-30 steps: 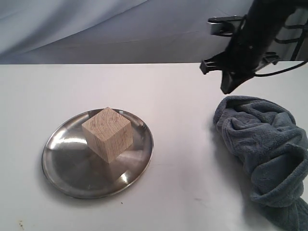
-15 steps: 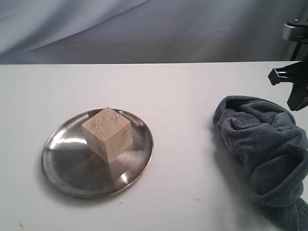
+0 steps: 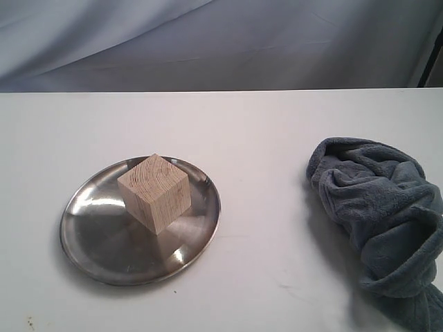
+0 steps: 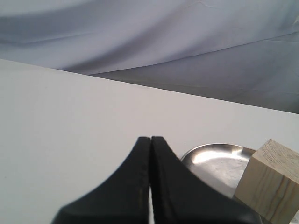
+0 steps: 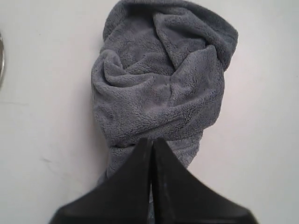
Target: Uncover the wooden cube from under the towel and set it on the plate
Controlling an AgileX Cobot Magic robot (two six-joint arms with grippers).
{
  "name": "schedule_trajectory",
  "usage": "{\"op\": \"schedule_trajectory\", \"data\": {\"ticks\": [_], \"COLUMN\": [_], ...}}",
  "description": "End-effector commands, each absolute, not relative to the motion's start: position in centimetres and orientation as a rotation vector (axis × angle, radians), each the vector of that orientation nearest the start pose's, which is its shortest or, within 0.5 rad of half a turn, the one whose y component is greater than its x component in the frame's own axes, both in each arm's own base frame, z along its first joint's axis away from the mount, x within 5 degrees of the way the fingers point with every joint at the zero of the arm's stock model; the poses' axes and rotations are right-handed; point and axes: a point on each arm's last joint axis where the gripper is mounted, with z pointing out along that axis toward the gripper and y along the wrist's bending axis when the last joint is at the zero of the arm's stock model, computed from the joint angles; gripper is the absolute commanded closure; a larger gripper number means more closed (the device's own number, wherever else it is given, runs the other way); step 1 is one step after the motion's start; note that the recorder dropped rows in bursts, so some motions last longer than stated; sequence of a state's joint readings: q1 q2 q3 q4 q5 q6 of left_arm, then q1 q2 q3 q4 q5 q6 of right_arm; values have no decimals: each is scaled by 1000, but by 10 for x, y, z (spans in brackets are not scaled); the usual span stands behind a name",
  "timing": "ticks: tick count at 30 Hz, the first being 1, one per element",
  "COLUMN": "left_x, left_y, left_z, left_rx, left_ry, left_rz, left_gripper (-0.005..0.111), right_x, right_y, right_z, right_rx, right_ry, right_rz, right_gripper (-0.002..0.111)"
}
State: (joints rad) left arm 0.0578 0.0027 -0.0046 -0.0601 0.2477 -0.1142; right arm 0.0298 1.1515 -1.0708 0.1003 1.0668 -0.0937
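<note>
The wooden cube (image 3: 154,192) sat on the plate (image 3: 97,238), the towel (image 3: 377,221) crumpled well apart on the table (image 3: 263,138). The left fingers (image 4: 133,186) and the right fingers (image 5: 133,186) were closed, empty.

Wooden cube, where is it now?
Exterior view: the light tan wooden cube sits on the round steel plate, left of centre, far from the crumpled blue-grey towel at right.
</note>
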Motion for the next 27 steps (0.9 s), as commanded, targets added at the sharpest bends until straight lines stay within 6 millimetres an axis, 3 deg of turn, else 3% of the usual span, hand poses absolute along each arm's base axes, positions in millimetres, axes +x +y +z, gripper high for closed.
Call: {"op": "schedule_trajectory", "data": {"ticks": [1, 12, 26, 27], "left_x": [55, 55, 55, 55], "left_y": [2, 2, 2, 2], "left_z": [192, 192, 192, 192], "left_rx": [-197, -197, -195, -195], "left_ry": [1712, 1712, 1712, 1712], "left_rz": [-104, -104, -102, -102], "left_gripper": [107, 107, 107, 107], "right_x": [187, 97, -28, -30], "right_y": [12, 7, 2, 2], "right_z": [355, 371, 344, 344], "right_rx": [-122, -115, -79, -76], "right_ry": [2485, 2121, 1687, 1677], "right_rz": [92, 37, 18, 7], "right_gripper": [108, 108, 108, 108]}}
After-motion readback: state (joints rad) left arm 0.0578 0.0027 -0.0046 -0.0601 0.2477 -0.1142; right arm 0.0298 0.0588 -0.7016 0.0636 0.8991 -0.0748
